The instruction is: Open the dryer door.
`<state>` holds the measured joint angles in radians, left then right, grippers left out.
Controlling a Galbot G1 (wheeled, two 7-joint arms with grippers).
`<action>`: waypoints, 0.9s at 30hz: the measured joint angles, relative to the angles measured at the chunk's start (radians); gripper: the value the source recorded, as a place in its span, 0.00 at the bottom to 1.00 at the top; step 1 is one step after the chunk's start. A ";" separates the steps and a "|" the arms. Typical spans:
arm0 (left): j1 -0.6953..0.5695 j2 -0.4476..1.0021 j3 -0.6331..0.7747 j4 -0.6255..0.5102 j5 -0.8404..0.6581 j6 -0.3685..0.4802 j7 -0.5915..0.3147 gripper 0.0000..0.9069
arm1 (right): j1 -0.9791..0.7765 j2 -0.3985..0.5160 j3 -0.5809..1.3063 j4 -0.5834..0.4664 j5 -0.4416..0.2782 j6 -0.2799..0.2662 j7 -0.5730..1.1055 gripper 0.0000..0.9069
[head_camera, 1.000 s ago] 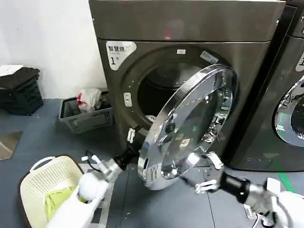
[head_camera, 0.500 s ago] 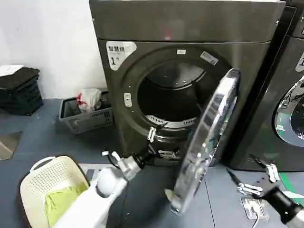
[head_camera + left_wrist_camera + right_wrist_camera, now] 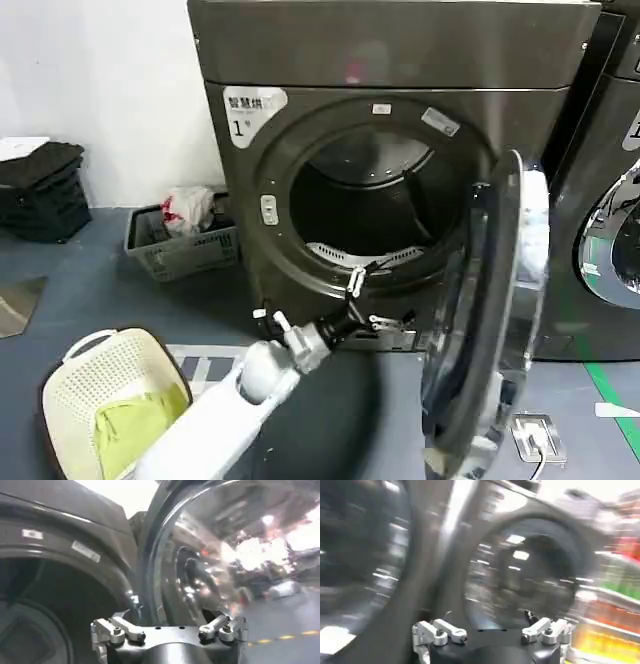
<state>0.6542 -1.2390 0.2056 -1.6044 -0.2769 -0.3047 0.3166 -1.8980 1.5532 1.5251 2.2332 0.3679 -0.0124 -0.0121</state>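
- White basket (image 3: 110,385) on the floor at left, green cloth (image 3: 135,428) inside; grey crate (image 3: 180,250) by the wall holds a bag.
- dryer door (image 3: 490,320) swung wide open, edge-on at the drum's right — was half-open a second ago.
- left gripper (image 3: 375,300) spread wide, empty, at the drum's lower lip.
- right gripper (image 3: 490,630) also open, empty.

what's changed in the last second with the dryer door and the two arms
The dryer door has swung from half open to wide open on its right-side hinge, now nearly edge-on in the head view. The left gripper, open and holding nothing, moved right and forward to the drum opening's lower rim. The right gripper, which was under the door, has pulled away and is open. The laundry basket and grey crate stayed put.
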 joint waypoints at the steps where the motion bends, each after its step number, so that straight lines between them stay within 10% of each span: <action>1: -0.009 -0.006 0.011 0.008 0.004 0.000 -0.006 1.00 | 0.001 0.013 0.019 -0.014 0.000 -0.003 0.028 1.00; 18: -0.123 -0.150 0.172 0.150 0.032 0.000 -0.040 1.00 | -0.024 0.057 0.334 -0.229 0.047 -0.089 0.334 1.00; 27: -0.175 -0.222 0.225 0.233 0.042 0.000 -0.059 1.00 | -0.011 0.056 0.428 -0.308 -0.072 -0.092 0.414 1.00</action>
<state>0.4795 -1.4614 0.4305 -1.3714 -0.2351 -0.3051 0.2572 -1.9088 1.6094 1.9528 1.9250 0.2958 -0.1046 0.4015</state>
